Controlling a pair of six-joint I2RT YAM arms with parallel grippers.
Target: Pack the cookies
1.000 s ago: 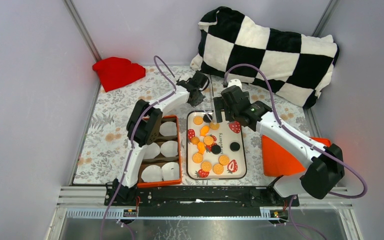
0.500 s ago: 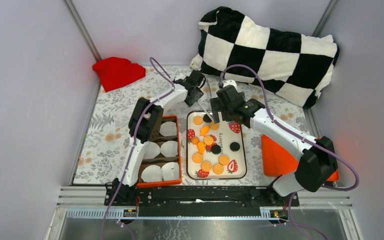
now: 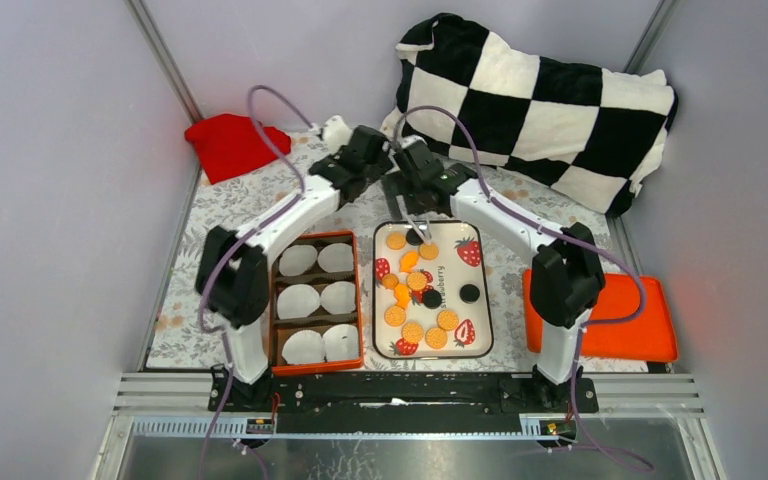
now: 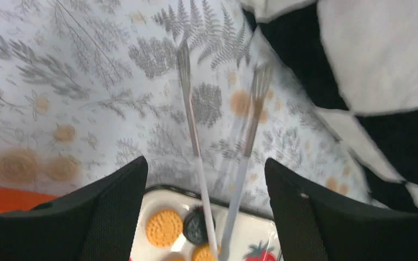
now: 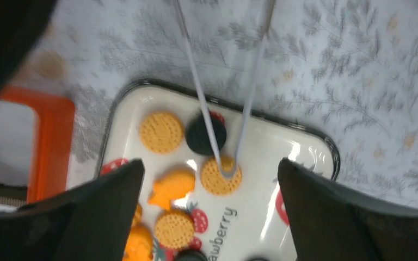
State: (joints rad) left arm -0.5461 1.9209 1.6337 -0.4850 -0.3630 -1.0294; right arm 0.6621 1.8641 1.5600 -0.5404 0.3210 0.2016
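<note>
Both arms reach to the far side of the floral cloth [image 3: 215,240], with the wrists close together in front of the checkered pillow [image 3: 540,100].

Your left gripper [image 4: 204,163] is released. Its fingers stand wide apart, and the metal tongs [image 4: 190,117] lie between them, touched by neither.

Your right gripper [image 5: 210,163] is released too. It is spread wide above the far end of the tray [image 3: 484,300] and holds nothing.

Tongs: the joined end rests on a golden cookie [image 5: 217,182] at the far end of the tray, just beside a black cookie [image 5: 206,135]. The two arms run past the tray's far rim over the cloth, tips toward the pillow.

You find the cookies [image 3: 413,332] all on the white strawberry-print tray. They are mostly golden with a few black, scattered along its left half and near end.

Just left of the tray sits the orange box [image 3: 362,300], its compartments lined with white paper cups [image 3: 339,297]. An orange lid [image 3: 610,320] lies right of the tray, and a red cloth [image 3: 235,143] lies at the far left corner
</note>
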